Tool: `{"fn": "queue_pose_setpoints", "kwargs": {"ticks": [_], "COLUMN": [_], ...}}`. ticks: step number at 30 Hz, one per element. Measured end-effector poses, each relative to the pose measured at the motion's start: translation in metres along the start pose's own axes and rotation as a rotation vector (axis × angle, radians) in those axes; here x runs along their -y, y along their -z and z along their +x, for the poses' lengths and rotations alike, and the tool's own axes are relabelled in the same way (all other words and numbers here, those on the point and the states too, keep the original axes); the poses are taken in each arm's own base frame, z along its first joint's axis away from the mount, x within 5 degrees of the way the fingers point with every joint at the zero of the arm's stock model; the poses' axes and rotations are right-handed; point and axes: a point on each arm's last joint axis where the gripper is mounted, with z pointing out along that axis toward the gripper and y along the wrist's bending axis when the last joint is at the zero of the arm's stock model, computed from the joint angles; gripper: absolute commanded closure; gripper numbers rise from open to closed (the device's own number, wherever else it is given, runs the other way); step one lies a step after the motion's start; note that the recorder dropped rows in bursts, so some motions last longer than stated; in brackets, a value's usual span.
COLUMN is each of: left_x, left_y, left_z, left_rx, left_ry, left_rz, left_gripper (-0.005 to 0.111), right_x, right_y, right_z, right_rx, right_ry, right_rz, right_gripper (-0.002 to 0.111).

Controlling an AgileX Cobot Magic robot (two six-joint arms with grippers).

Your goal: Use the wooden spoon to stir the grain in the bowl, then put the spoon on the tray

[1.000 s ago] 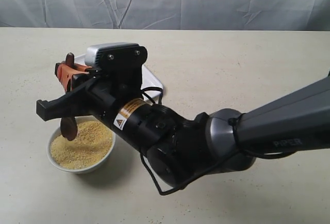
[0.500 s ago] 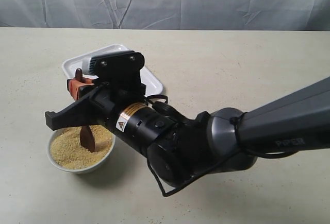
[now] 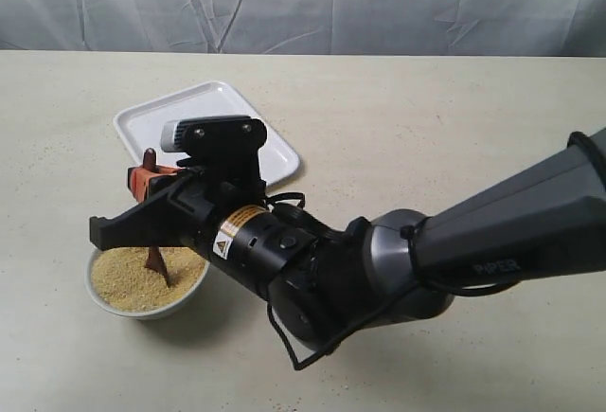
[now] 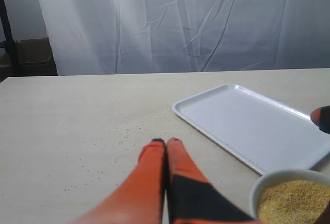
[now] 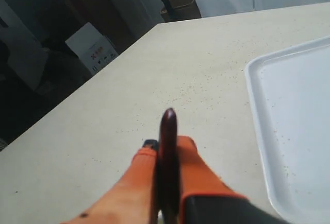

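Observation:
The small white bowl (image 3: 192,286) holds yellow grain (image 3: 123,279) near the table's front left. My right gripper (image 3: 144,181) is shut on the dark wooden spoon (image 3: 154,260), which stands nearly upright with its oval end dipped into the grain. In the right wrist view the spoon's handle (image 5: 168,141) is pinched between the orange fingers (image 5: 142,167). The white tray (image 3: 189,114) lies just behind the bowl. My left gripper (image 4: 166,142) is shut on nothing above bare table, with the bowl's rim (image 4: 281,175) and the tray (image 4: 258,126) beside it.
The right arm's black body (image 3: 312,270) reaches across the table from the right, over the space beside the bowl. Loose grains speckle the tabletop (image 4: 118,131). A pale curtain (image 3: 379,5) hangs behind the table's far edge.
The right gripper has come down, bringing the spoon from above the bowl's rim down into the grain.

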Motion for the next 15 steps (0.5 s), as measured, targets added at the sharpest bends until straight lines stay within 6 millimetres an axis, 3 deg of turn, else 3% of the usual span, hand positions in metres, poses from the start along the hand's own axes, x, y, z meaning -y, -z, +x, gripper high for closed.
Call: {"fn": "queue_pose_setpoints", "kwargs": {"ticks": [10, 15], "left_x": [0.000, 0.000], "left_y": [0.000, 0.000], "left_z": [0.000, 0.000], "left_rx": [0.000, 0.000], "left_ry": [0.000, 0.000], "left_rz": [0.000, 0.000], "left_gripper": [0.107, 0.107], "right_x": [-0.008, -0.007], "right_y": [0.006, 0.006], "right_z": [-0.027, -0.032], "right_rx": [0.155, 0.179], "right_ry": [0.022, 0.019], "right_rz": [-0.040, -0.036], "right_gripper": [0.109, 0.109]}}
